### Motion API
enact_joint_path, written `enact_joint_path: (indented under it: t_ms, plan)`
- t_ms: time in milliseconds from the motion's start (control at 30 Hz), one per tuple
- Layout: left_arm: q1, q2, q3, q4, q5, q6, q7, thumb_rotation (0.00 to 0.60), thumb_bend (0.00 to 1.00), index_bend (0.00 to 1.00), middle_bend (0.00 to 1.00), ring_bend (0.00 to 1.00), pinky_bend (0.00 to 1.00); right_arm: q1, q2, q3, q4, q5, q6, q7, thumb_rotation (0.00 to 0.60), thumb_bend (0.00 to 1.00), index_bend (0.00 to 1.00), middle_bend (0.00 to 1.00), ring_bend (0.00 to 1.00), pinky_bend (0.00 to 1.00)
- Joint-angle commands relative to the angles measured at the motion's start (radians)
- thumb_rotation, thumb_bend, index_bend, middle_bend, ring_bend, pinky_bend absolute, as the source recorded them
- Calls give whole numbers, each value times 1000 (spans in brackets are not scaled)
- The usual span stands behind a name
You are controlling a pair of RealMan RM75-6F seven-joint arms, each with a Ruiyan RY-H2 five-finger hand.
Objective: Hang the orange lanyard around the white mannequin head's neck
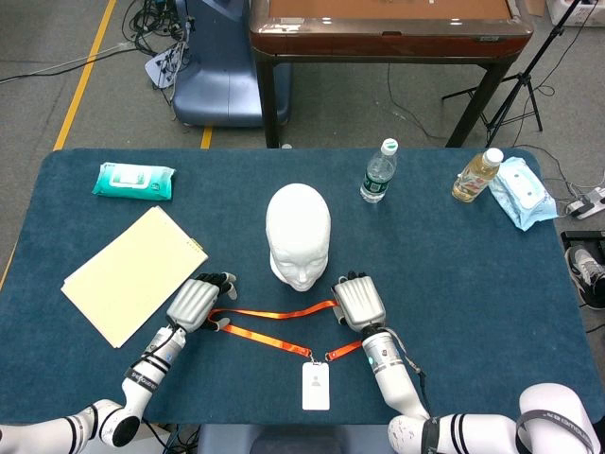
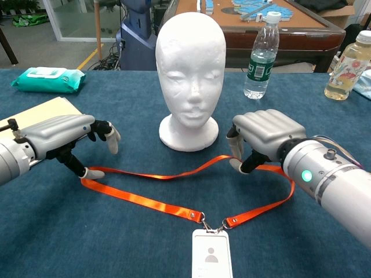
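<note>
Orange lanyard (image 2: 174,200) flat on table; right hand (image 2: 262,139) pinching strap.

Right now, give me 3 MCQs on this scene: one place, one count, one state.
1. Where does the badge lie?
A. near table edge, in front of the head
B. on the folder
C. beside the wipes

2. How many bottles stand on the table?
A. one
B. two
C. four

3. What state is the lanyard in?
A. around the head's neck
B. flat on the table, loop open
C. lifted clear of the table

Answers:
1. A: the badge sits at the near edge, in line with the head.
2. B: a clear bottle and a yellow bottle, no more.
3. B: the strap lies on the cloth in front of the head, with the left hand at its left end and the right hand at its right bend; whether either grips it is unclear.
</note>
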Motion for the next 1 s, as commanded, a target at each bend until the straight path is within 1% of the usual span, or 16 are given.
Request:
enact_joint_path:
  t_ms: [33, 533, 867, 1000]
  plan:
    - [-8, -14, -1, 21, 0, -5, -1, 600, 173, 434, 245, 246, 237, 0, -1, 0, 1, 3, 0, -1, 600, 436, 633, 476, 330, 393]
    - [-26, -54, -1, 89, -15, -29, -7, 600, 173, 436, 247, 246, 237, 6, -8, 8, 16, 22, -2, 0, 600, 437, 633, 477, 330, 393]
    - [-36, -74, -13, 131, -26, -35, -26, 600, 173, 463, 267, 246, 237, 6, -11, -2, 22, 29, -10, 0, 600, 436, 633, 477, 330, 393]
    - [-39, -80, -16, 140, -31, -40, -31, 600, 173, 487, 274, 246, 237, 9, -14, -1, 23, 30, -10, -3, 600, 437, 633, 477, 330, 393]
